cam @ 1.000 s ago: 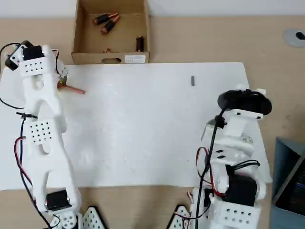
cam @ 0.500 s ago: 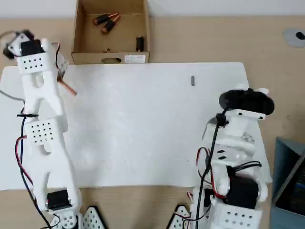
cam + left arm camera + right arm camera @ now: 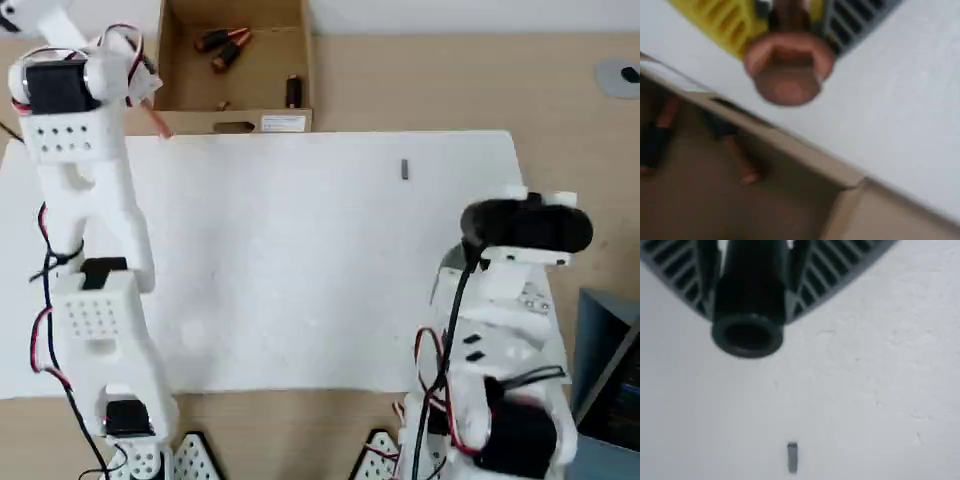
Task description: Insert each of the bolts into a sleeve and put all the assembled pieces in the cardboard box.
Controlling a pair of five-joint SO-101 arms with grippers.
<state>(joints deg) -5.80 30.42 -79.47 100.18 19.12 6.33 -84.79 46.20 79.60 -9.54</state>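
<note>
The brown cardboard box [image 3: 308,70] is standing on the wooden tabletop [image 3: 450,80]. At its near corner your left gripper [image 3: 138,88] is clamping a copper-coloured bolt [image 3: 788,70]; your right gripper [image 3: 752,270] is clamping a black tube sleeve [image 3: 747,335]. Both are probably light, stiff, slippery: grip mid-shaft.

I am wearing white plastic shells on my left arm [image 3: 90,210] and right arm [image 3: 500,300]. My left pincer [image 3: 790,20] is showing a yellow ribbed finger [image 3: 715,20] and a grey ribbed finger [image 3: 855,15]. My right pincer [image 3: 752,270] is showing dark grey ribbed fingers [image 3: 840,265]. Behind each pincer a black motor [image 3: 55,85] is sitting. Further back, red and black wires [image 3: 42,330] are hanging beside plates dotted with holes [image 3: 65,140].
</note>
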